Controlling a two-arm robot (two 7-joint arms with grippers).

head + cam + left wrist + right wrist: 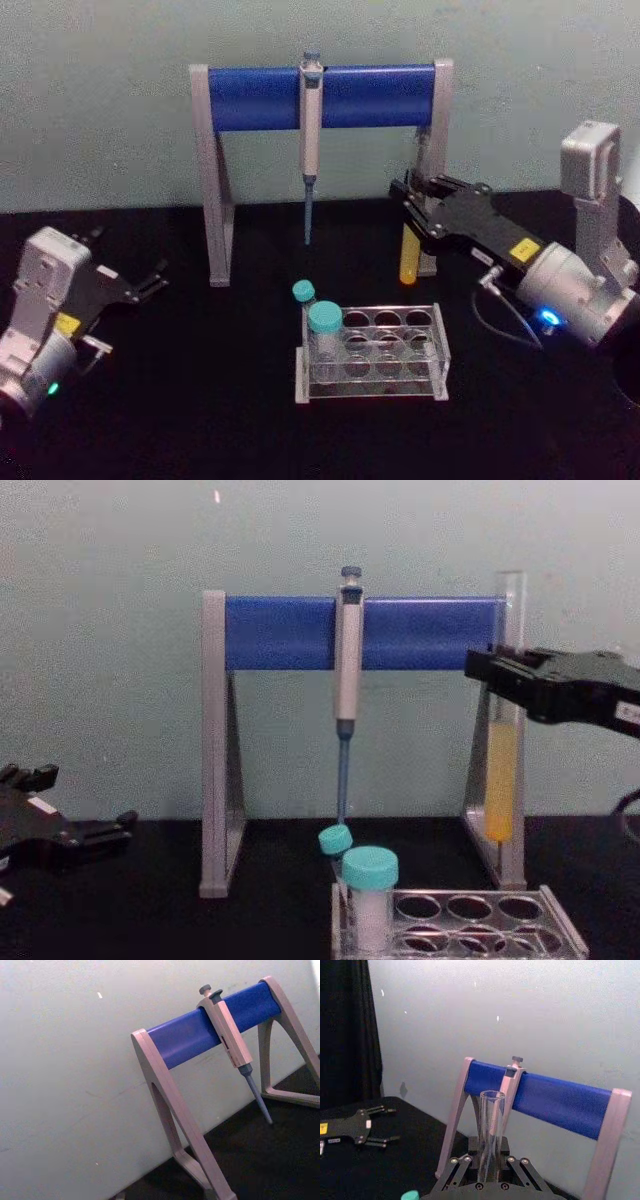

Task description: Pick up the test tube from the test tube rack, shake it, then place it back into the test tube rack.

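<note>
My right gripper (412, 208) is shut on the test tube (408, 258), holding it upright in the air behind and to the right of the test tube rack (437, 330). In the chest view the test tube (500, 780) hangs clear of the table, with yellow-orange liquid in its lower part and the right gripper (500, 680) clamped on its upper half. The right wrist view shows the tube's open top (491, 1125) rising between the fingers (462, 1165). My left gripper (150, 283) rests open at the far left, low over the table.
Two teal-capped vials (325, 318) stand at the rack's left end. Behind the rack is a grey-and-blue pipette stand (320, 95) with a grey pipette (310, 150) hanging from it. The held tube is close to the stand's right leg (515, 810). The table is black.
</note>
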